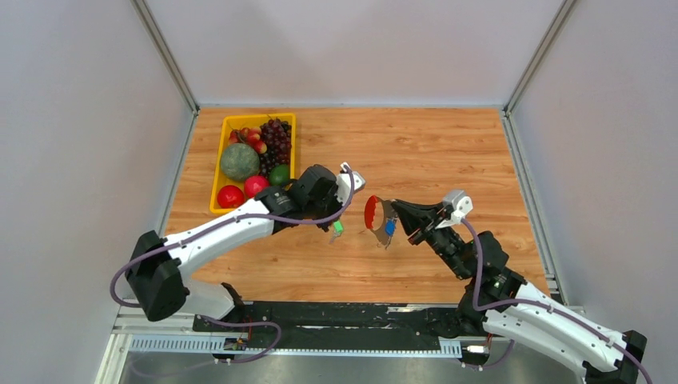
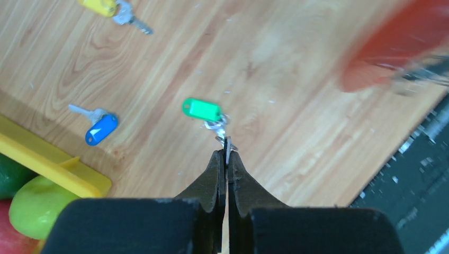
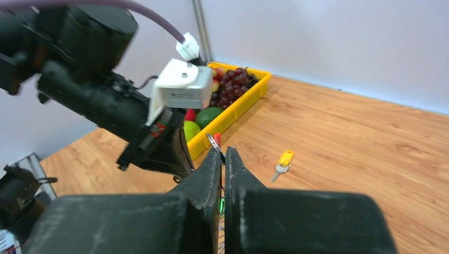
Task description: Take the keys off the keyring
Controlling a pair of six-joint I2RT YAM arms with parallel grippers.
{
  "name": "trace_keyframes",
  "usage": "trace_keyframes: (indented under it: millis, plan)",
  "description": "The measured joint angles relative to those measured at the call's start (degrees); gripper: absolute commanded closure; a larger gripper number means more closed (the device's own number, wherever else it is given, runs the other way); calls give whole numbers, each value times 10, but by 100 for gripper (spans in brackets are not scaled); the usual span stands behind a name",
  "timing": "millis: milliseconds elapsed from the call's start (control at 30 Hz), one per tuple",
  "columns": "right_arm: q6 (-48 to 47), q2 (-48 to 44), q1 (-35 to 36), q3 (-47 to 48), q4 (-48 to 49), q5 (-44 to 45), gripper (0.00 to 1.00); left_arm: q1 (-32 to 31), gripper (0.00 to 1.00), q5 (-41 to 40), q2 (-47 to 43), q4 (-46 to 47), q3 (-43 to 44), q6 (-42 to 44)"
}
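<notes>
My right gripper [image 1: 387, 210] is shut on the keyring [image 1: 374, 214], a grey holder with a red band, held above the table. A blue key [image 1: 390, 227] hangs from it. In the right wrist view only a red sliver of the keyring [image 3: 217, 139] shows at the shut gripper [image 3: 223, 151]. My left gripper [image 2: 226, 152] is shut above a green key [image 2: 201, 109], which lies on the table a short way left of the keyring [image 2: 392, 47]. The top view shows this green key [image 1: 338, 227] below the left gripper [image 1: 339, 216]. A loose blue key [image 2: 100, 128] and a yellow key [image 2: 100, 6] lie on the table.
A yellow fruit tray [image 1: 217, 164] with grapes, apples and a melon stands at the back left, close behind the left arm; its corner [image 2: 63, 172] is beside the loose blue key. The yellow key [image 3: 285, 159] lies on wood right of the tray [image 3: 233, 108].
</notes>
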Motion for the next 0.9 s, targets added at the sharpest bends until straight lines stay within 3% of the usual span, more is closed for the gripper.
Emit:
trace_keyframes:
  millis: [67, 133, 167, 233, 267, 300, 367, 633, 900]
  plan:
    - [-1, -17, 0, 0, -10, 17, 100, 28, 99, -3, 27, 17, 0, -11]
    - [-3, -27, 0, 0, -16, 31, 100, 51, 86, -6, 43, 32, -1, -19]
    - [-4, -28, 0, 0, -18, 36, 100, 66, 56, -8, 50, 43, -1, -24]
    - [-5, -28, 0, 0, -25, 43, 100, 85, 29, -14, 56, 62, -1, -29]
    - [-5, -26, 0, 0, -28, 47, 100, 97, 23, -22, 57, 73, -1, -40]
    - [-4, -19, 0, 0, -31, 52, 100, 107, 11, -32, 57, 82, -1, -49]
    - [-1, 4, 0, 3, -40, 59, 100, 125, 2, -48, 57, 98, -1, -67]
    - [36, 159, -20, 34, -83, 32, 100, 144, 0, -99, 0, 136, -38, -115]
    - [105, 258, -191, 56, -58, -143, 100, 143, 0, -116, -124, 137, -72, -135]
